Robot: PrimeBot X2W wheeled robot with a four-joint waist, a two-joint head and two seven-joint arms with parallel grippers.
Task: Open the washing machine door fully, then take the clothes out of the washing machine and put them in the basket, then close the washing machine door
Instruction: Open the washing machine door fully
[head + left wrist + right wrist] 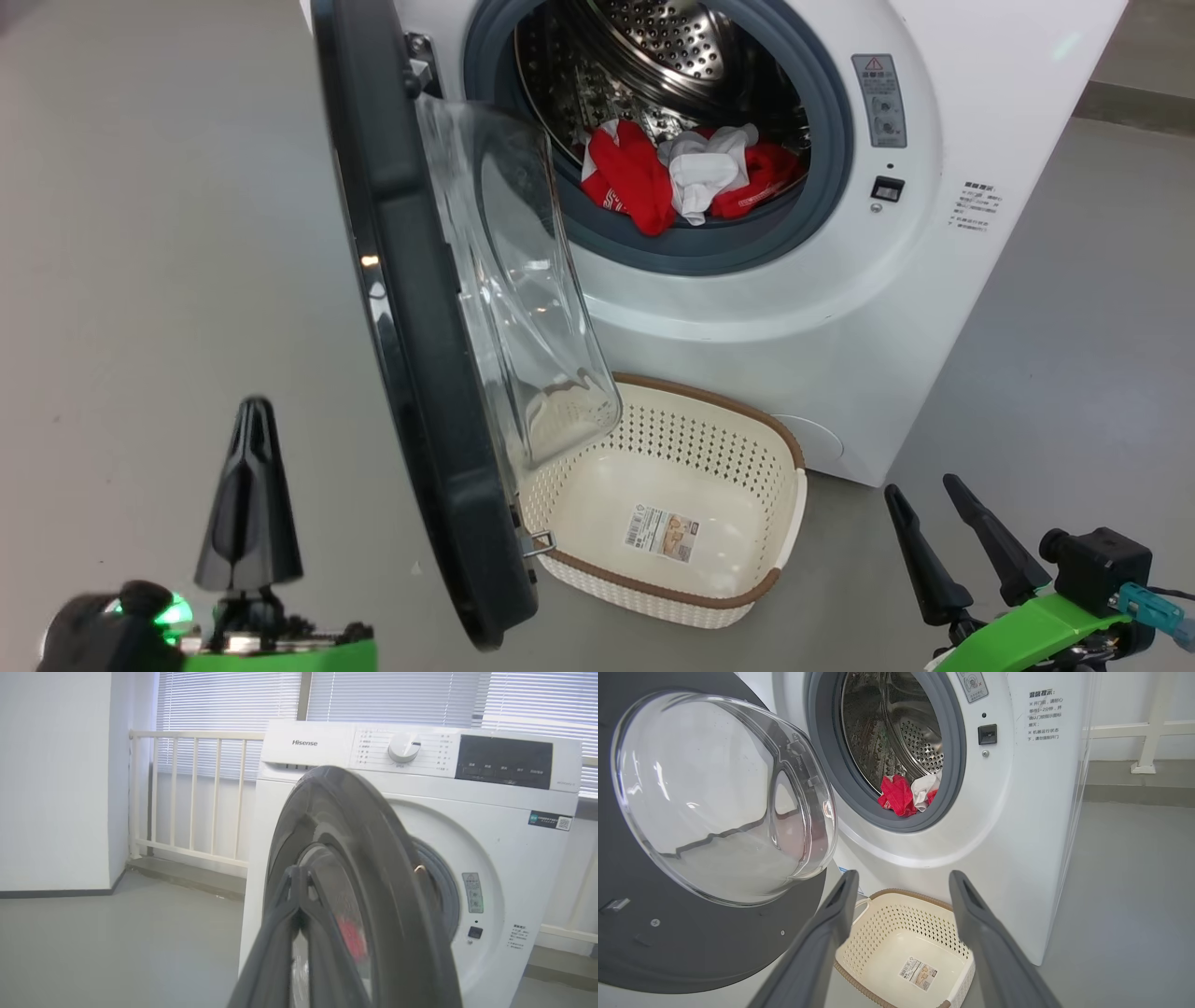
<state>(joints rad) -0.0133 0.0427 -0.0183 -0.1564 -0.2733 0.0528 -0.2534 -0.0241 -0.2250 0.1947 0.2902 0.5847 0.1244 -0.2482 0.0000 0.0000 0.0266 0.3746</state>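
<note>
Round door [411, 317], wide glossy black rim, bulging clear glass bowl at centre: stands swung out on its hinge at my left of the opening, nearly edge-on in my head view, bowl side facing the drum mouth

Big white front-loading washing machine [747, 317]: mouth uncovered, grey rubber gasket and perforated steel drum showing

Clothes [644, 177]: soft bright red fabric with a smaller white cloth piece [705, 173] lying among it, heaped at the bottom front of the drum, red edge hanging onto the gasket lip

Small cream-white perforated plastic basket [691, 439], brown woven-look rim: on the grey floor right in front of the machine, under the mouth, partly behind the door's lower edge; paper label on its base

My left gripper [254, 411]: fingers pressed together, nothing between them, low on the outer side of the door; in the wrist view [296, 872] it points at the door's black face, contact not clear

My right gripper [921, 487]: fingers spread apart, holding nothing, low at my right; in the wrist view [903, 877] it frames the basket
</note>
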